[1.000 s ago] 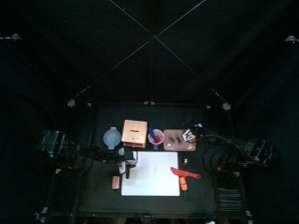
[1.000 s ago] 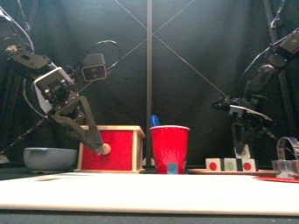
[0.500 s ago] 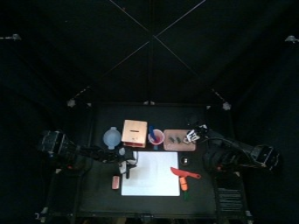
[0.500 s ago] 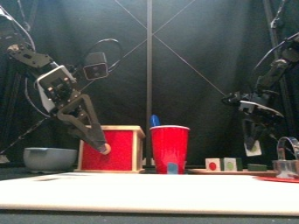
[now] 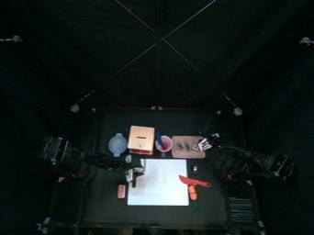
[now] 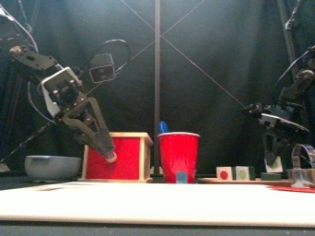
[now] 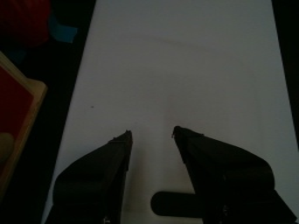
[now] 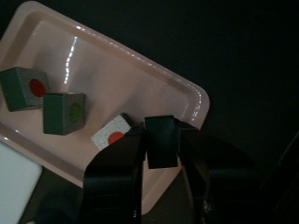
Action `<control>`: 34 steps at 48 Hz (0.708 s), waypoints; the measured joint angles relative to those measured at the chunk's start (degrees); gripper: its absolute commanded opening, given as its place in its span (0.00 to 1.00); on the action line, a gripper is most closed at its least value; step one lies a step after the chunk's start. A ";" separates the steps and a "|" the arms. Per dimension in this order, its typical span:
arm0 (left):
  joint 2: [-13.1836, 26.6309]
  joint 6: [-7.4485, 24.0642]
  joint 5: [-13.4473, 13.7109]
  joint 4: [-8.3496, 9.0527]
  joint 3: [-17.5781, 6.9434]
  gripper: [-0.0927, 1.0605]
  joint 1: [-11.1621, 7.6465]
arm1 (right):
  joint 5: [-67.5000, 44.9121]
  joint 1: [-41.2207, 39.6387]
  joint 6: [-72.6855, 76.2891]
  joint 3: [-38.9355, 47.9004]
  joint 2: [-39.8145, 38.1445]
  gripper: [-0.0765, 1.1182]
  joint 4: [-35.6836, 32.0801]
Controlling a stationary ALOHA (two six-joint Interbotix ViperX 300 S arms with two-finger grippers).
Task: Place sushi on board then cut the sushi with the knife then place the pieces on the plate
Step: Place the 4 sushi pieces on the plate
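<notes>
Sushi pieces (image 8: pixel 65 112) (x3) are laid on pink tray (image 8: pixel 152 74); right gripper (image 8: pixel 158 131), partly open, is held over its edge & left gripper (image 7: pixel 152 136) is spread above white board (image 7: pixel 176 70).

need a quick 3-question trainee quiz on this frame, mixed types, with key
1. How many sushi pieces lie on the tray?
2. True or false: the left gripper holds the red knife.
3. The right gripper hovers over: A) bowl B) tray C) box.
Key: 1. Three. 2. False: it is open and empty; the red knife lies on the board. 3. B.
</notes>
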 measured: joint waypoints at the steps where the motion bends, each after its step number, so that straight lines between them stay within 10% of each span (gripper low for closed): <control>1: 0.00 0.00 0.09 -0.09 0.00 0.79 0.00 | 0.00 0.00 0.00 0.00 0.18 0.67 0.00; 34: 0.09 0.00 0.09 -0.26 0.00 0.79 -0.18 | -0.97 2.46 -0.09 -3.08 -5.01 0.75 -0.18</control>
